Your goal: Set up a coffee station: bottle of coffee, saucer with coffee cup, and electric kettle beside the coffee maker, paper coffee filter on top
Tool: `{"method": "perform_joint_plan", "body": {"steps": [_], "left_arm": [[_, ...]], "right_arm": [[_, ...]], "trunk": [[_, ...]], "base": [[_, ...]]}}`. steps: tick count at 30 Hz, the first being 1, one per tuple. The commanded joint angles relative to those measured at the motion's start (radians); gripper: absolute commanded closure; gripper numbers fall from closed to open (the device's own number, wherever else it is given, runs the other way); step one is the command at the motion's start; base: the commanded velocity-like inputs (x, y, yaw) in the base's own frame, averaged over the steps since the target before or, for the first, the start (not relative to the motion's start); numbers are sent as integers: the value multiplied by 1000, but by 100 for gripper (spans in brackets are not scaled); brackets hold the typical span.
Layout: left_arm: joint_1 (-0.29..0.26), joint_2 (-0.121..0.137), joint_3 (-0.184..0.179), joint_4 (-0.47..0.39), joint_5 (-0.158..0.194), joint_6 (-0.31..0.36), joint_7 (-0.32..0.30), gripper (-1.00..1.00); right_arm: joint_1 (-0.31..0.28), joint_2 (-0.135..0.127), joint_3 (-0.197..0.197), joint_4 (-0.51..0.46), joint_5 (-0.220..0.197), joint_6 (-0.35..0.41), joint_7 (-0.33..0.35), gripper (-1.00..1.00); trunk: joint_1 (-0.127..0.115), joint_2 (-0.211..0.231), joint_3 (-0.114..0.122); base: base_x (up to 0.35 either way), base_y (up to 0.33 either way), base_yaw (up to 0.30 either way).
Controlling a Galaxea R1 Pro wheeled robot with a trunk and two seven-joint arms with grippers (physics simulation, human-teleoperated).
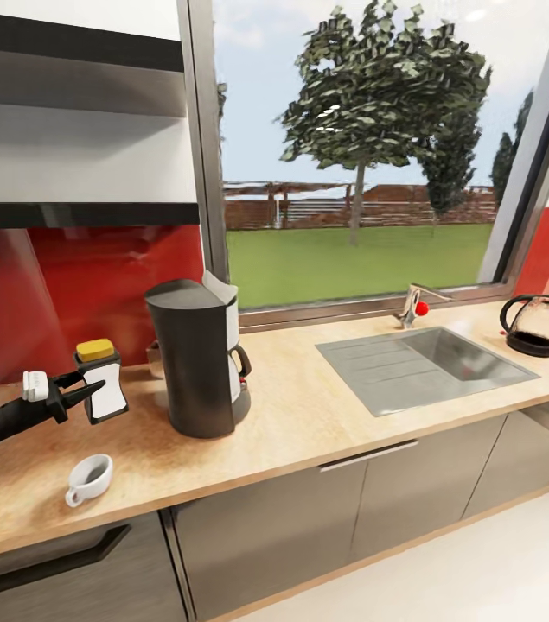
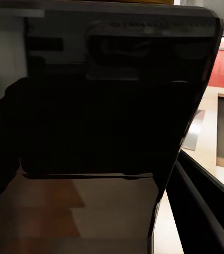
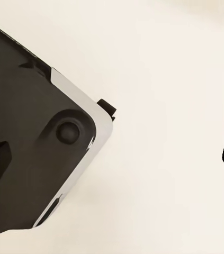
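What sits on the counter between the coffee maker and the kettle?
In the head view, a steel sink with its tap is set into the countertop between the coffee maker and the electric kettle.

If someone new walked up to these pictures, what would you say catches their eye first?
Most likely the tall coffee maker standing on the kitchen countertop, left of the sink. Just to its left, the left tool holds the bottle of coffee with its golden-yellow lid, above the counter, and the coffee cup sits near the counter's front edge. Far right, the electric kettle stands beyond the sink.
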Motion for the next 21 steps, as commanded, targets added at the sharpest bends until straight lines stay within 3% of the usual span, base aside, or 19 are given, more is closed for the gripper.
{"method": "perform_joint_plan", "body": {"steps": [1,15,21], "left_arm": [[-1,1,-2,1,4,-7,-2,100],[-1,1,-2,0,3,-6,-2,100],[-1,1,-2,-1,2,-6,-2,100]], "right_arm": [[-1,1,7,3,-11,-4,7,-100],[-1,0,6,3,-11,-4,7,-100],[-1,1,7,3,-11,-4,7,-100]], "trunk": [[0,-1,-2],[0,-1,-2],[23,-43,-20]], "base": [[0,0,-22],[0,0,-4],[0,0,0]]}}
